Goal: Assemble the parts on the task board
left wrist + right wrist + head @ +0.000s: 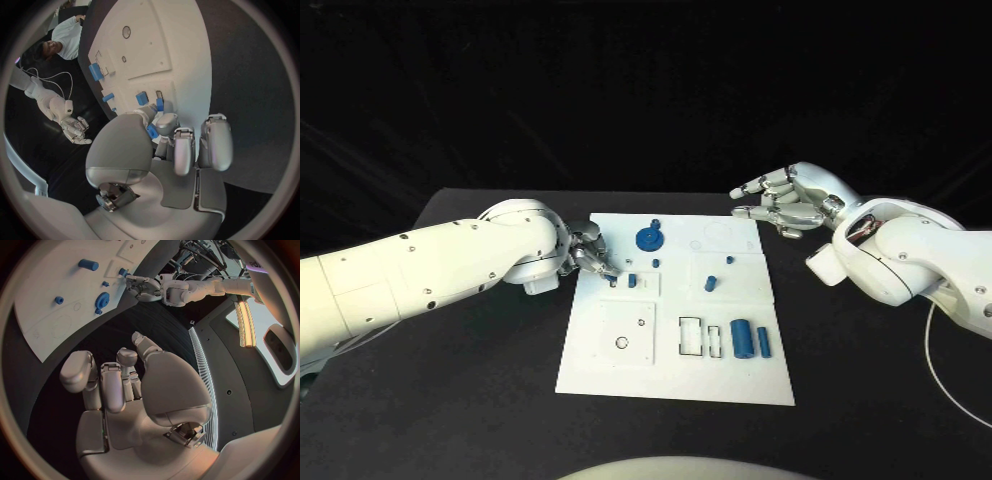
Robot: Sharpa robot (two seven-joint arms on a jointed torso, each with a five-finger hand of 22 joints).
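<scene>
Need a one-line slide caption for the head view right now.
Left hand works small blue parts at the task board edge; right hand hovers open off its far corner.

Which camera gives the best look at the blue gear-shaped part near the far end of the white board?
The head view: the blue gear-shaped part lies unobstructed on the task board, seen from above. The right wrist view shows it slightly larger but at a slant. In the left wrist view I cannot pick it out.

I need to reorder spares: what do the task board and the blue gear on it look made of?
Task board: probably matte white plastic or coated sheet, flat, with no glare. Blue gear: likely moulded or printed plastic, going by its uniform, dull blue colour. Neither can be confirmed by sight.
</scene>
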